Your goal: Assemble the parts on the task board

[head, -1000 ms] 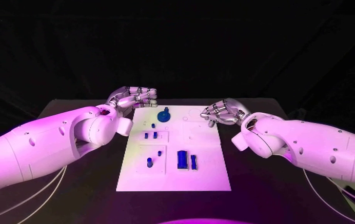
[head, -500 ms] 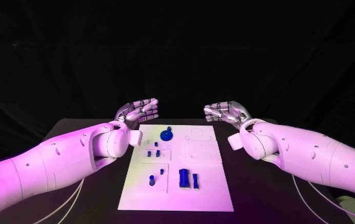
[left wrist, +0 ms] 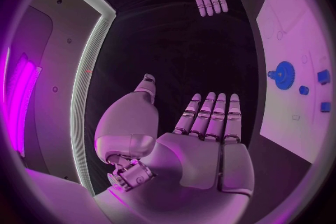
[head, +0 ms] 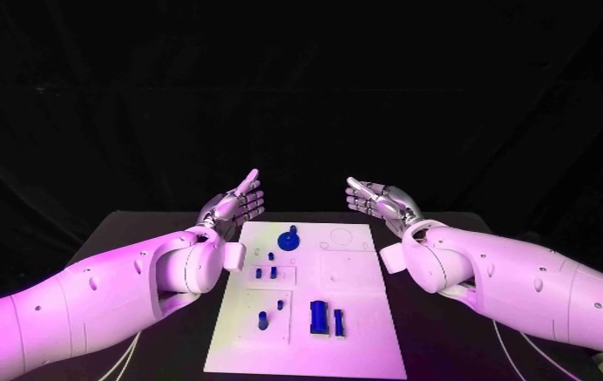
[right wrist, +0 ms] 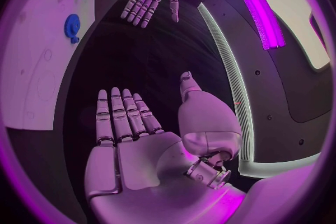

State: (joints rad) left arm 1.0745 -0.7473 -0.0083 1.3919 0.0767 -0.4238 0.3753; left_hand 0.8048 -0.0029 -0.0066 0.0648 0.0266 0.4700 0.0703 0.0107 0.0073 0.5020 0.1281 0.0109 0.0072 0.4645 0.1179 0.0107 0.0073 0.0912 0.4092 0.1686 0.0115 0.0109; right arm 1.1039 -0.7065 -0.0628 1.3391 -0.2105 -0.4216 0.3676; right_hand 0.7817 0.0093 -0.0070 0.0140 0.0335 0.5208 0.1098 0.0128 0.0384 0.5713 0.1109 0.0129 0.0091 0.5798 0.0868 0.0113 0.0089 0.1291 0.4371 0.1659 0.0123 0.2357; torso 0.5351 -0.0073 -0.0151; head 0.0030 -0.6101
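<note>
The white task board (head: 358, 311) lies in the middle of the black table. On it are a round blue gear (head: 289, 241) near the far edge, small blue pegs (head: 265, 271) at mid-left, one peg (head: 263, 319) nearer me, and two upright blue blocks (head: 319, 316). My left hand (head: 239, 200) is raised above the board's far left corner, fingers straight and apart, holding nothing. My right hand (head: 381, 199) is raised above the far right corner, also spread and empty. The left wrist view shows the flat left hand (left wrist: 203, 140) with the gear (left wrist: 283, 75) beside it; the right hand (right wrist: 129, 140) appears likewise.
Bare black table (head: 138, 233) surrounds the board on both sides. My two white arms (head: 113, 298) flank the board's left and right edges. Outlined recesses (head: 337, 241) mark the board's far right part.
Both hands shifted near the board's far corners and uncurled, fingers now straight and spread. The head camera tilted up, so the board sits lower in the picture.
</note>
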